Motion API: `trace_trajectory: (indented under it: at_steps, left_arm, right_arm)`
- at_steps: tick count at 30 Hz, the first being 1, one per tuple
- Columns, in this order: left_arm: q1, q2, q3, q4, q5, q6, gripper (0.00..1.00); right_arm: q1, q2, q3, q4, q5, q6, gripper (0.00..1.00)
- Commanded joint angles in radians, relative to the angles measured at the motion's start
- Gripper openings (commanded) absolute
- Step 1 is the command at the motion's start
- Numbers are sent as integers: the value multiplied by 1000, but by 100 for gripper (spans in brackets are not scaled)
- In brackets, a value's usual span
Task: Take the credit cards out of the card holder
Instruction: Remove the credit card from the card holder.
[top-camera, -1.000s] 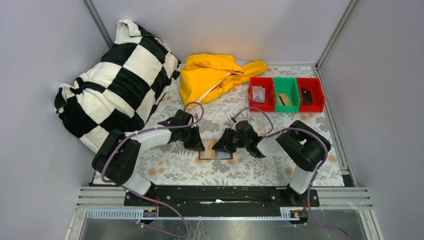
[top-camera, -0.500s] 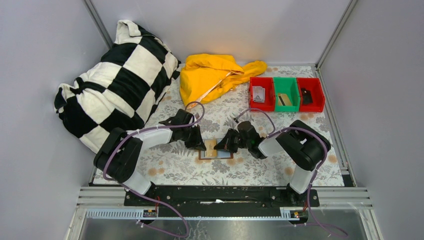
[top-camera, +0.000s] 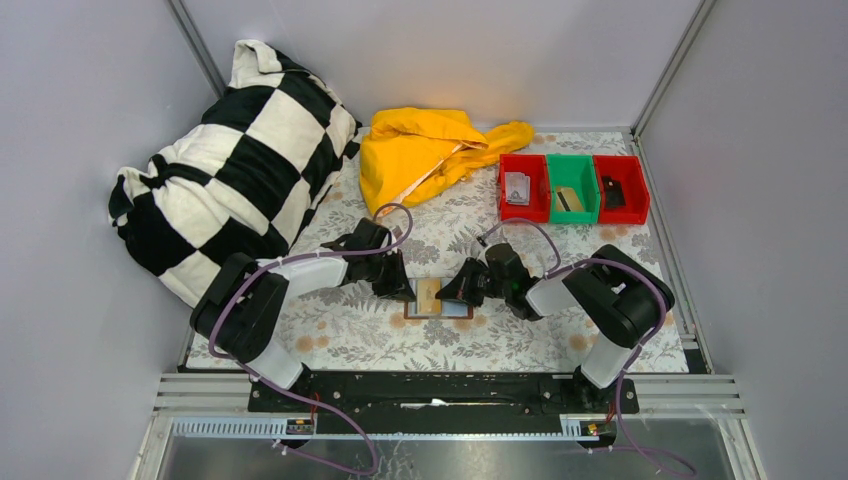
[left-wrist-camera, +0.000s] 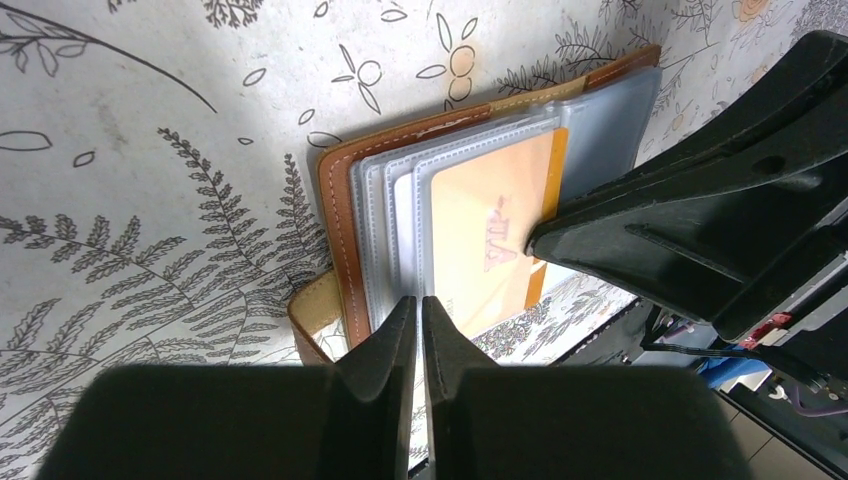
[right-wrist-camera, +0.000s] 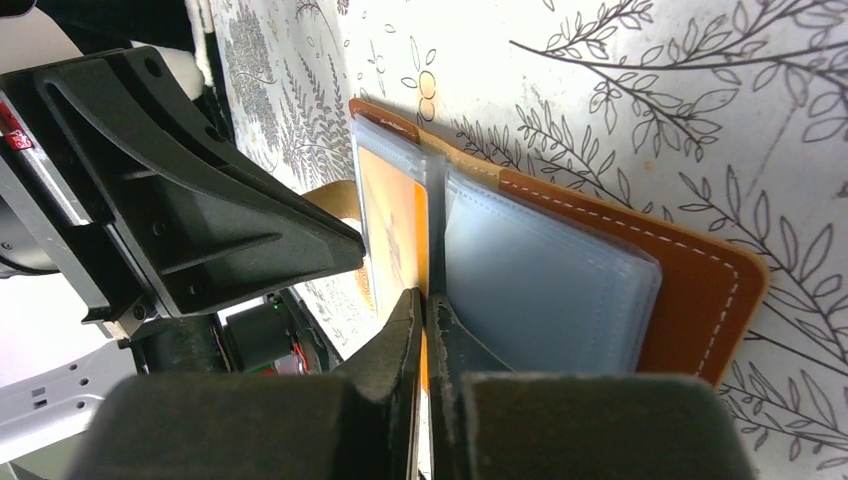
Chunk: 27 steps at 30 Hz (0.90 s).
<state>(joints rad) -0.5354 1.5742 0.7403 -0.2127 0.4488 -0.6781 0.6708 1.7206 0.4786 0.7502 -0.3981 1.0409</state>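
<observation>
So the right gripper (right-wrist-camera: 422, 300) is clamped shut on the edge of the tan card (left-wrist-camera: 490, 230); you can see the orange strip caught between its fingers in the right wrist view. Most of that card is sitting inside the top one of the plastic sleeves (left-wrist-camera: 385, 200) of the card holder (left-wrist-camera: 335, 220), which lies open and flat.

The left gripper (left-wrist-camera: 419, 305) comes in from the opposite side, closed down to a sliver right at the sleeves' edge. It looks to me like it's pinching the holder there to anchor it, though I can't be totally sure it isn't just pressing down.

My read: this is the pull-out step for the first card. The next move needs a straight slide away from the left gripper, kept flat along the sleeve, with the holder pinned so it doesn't drag along.

The holder sits towards the near edge of the tabletop (top-camera: 350, 330), roughly midway between the left and right edges, right between the two grippers.
</observation>
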Motion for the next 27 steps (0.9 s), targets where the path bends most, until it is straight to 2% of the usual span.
trace_trajectory:
  at_steps: [1, 12, 14, 17, 27]
  left_arm:
    - [2, 25, 0, -13, -55, 27, 10]
    - [0, 1, 20, -27, -36, 29, 9]
    - [-2, -24, 32, -27, -25, 22, 9]
    - [-7, -60, 50, -16, -10, 14, 9]
    - [-33, -56, 43, 103, 32, -24, 11]
  right_arm:
    - [-25, -32, -16, -23, 1, -37, 6]
    - [-38, -25, -25, -5, -16, -38, 9]
    - [-39, -22, -23, -3, -19, -39, 19]
    - [-39, -23, -26, -4, -16, -36, 25]
    - [-52, -25, -27, -1, -21, -38, 24]
